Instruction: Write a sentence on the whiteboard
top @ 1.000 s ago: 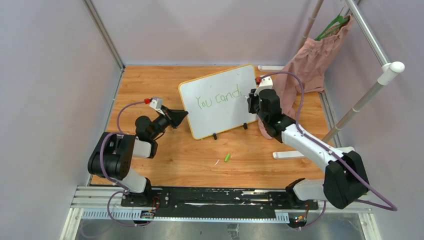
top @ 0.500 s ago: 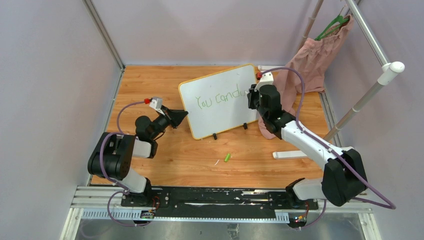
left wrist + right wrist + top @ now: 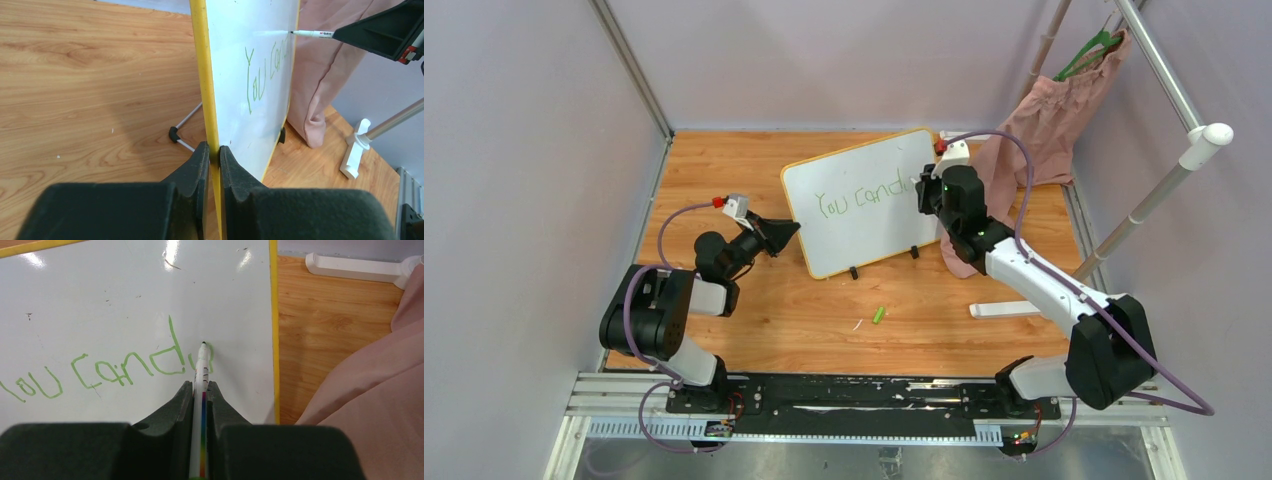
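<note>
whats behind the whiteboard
Behind the whiteboard, the left wrist view shows a thin wire prop leg with a black foot resting on the wooden table. The board's back face itself is hidden.

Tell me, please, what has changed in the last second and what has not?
The right pincer, shut on the marker, shifted slightly upward in the top view along the whiteboard, and the sentence gained a new stroke after the "d". The left pincer stays clamped on the yellow rim; the board and the small green piece did not move.
</note>
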You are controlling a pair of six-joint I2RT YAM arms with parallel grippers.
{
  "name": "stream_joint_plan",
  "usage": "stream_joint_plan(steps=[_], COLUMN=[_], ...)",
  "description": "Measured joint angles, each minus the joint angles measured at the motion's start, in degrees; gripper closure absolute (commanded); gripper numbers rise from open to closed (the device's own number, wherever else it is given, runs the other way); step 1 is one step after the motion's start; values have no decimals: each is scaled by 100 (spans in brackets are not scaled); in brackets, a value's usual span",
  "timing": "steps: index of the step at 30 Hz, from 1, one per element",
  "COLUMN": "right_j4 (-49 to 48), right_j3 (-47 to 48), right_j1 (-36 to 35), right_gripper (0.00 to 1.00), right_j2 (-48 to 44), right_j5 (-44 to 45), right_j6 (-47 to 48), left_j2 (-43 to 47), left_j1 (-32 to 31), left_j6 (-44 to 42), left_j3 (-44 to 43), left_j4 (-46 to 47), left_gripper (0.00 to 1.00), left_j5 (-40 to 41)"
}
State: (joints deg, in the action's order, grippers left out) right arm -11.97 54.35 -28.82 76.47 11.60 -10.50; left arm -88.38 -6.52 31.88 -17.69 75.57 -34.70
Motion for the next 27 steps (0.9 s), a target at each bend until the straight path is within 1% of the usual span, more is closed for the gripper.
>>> stream_joint_plan(steps=[27], right_j4=[-74], right_j3=[-114], right_j1=[-92], right_gripper=[100], right_j2=[15], right_j5=[-247], right_j6=[-2], left_j2=[0], left_j1=[0], left_j6=[2], left_j3=[-35], left_j4=[-37], left_gripper=[100], left_j5=[0])
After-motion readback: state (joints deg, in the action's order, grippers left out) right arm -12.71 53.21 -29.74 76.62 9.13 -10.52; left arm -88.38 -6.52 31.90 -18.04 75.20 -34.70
